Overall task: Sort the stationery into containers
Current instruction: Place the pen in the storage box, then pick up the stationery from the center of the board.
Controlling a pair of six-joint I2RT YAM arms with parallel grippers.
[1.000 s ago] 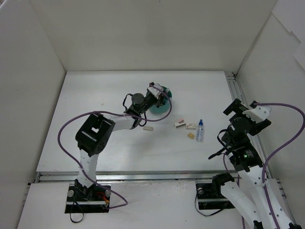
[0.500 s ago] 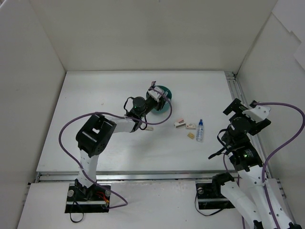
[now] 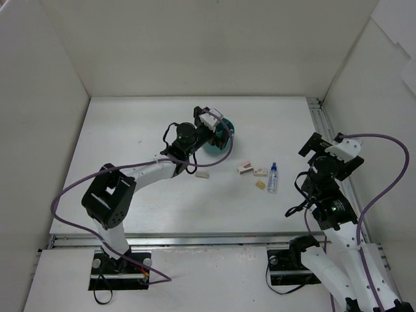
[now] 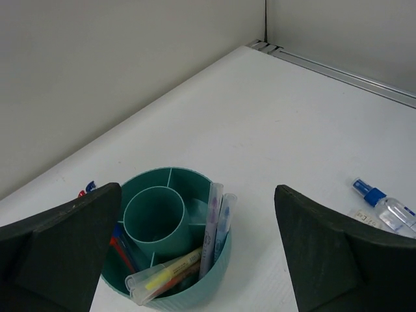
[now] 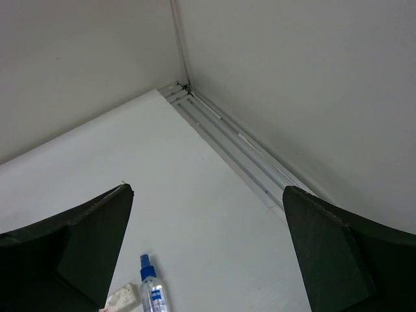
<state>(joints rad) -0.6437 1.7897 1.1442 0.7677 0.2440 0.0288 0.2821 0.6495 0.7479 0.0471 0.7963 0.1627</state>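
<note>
Left end effector (image 4: 198, 194): jaws now stand wide with nothing between them. A second ago they were pinched nearly shut over the same spot, so we read this as a release. It hangs above the round teal plastic organizer (image 4: 170, 171), which sits toward the back of the white desk (image 3: 130, 143). The left arm's elbow has also swung outward since then.

Inside the organizer:
- a yellow highlighter (image 4: 166, 276) lies slantwise
- two clear-barrelled pens (image 4: 213, 224) lean on the rim
- red and blue pens (image 4: 120, 250) stand in the left compartment

We cannot tell which went in last.

Still on the open desk, right of the organizer: small beige eraser blocks (image 3: 260, 171) and a small clear bottle with a blue cap (image 3: 272, 177). These are what remains to sort.

Right end effector (image 5: 208, 190): wide and empty as before, poised above the desk near the bottle. We judge it the better placed to fetch the bottle.
</note>
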